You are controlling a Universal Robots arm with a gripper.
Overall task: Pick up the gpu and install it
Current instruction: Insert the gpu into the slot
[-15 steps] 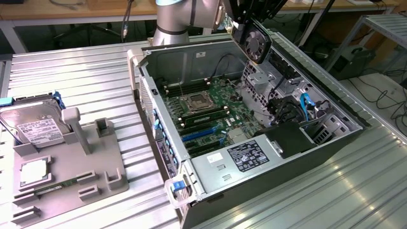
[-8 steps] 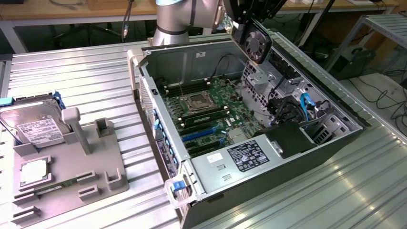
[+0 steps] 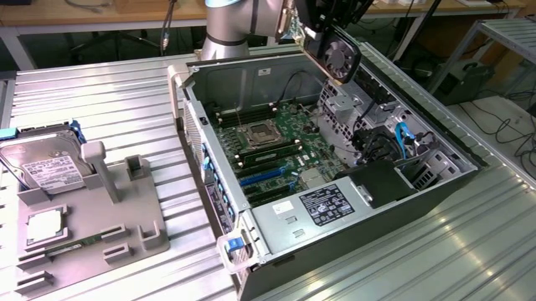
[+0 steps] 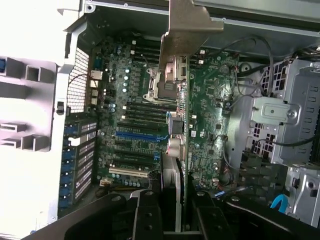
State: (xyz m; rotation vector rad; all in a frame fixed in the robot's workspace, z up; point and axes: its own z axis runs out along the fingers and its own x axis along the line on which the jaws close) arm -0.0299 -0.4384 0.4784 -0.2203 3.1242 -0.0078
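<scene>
The gpu [image 3: 333, 53] hangs tilted in the air above the far side of the open computer case [image 3: 435, 141], its black face and round fan toward the exterior camera. My gripper [image 3: 322, 15] is shut on it from above. In the wrist view the gpu [image 4: 181, 145] is edge-on between my black fingers [image 4: 147, 212], with its silver bracket [image 4: 187, 25] at the far end. My gripper [image 4: 174, 202] is high over the green motherboard [image 4: 215, 100] and its blue expansion slot [image 4: 137, 135]. The motherboard [image 3: 277, 147] lies inside the case, well below the card.
A grey parts fixture [image 3: 92, 219] at the exterior view's left holds a silver hard drive [image 3: 46, 166], a processor [image 3: 46, 226] and a memory stick [image 3: 75, 246]. Inside the case are the power supply [image 3: 322, 207], drive cages [image 3: 377, 119] and blue cables [image 3: 402, 138].
</scene>
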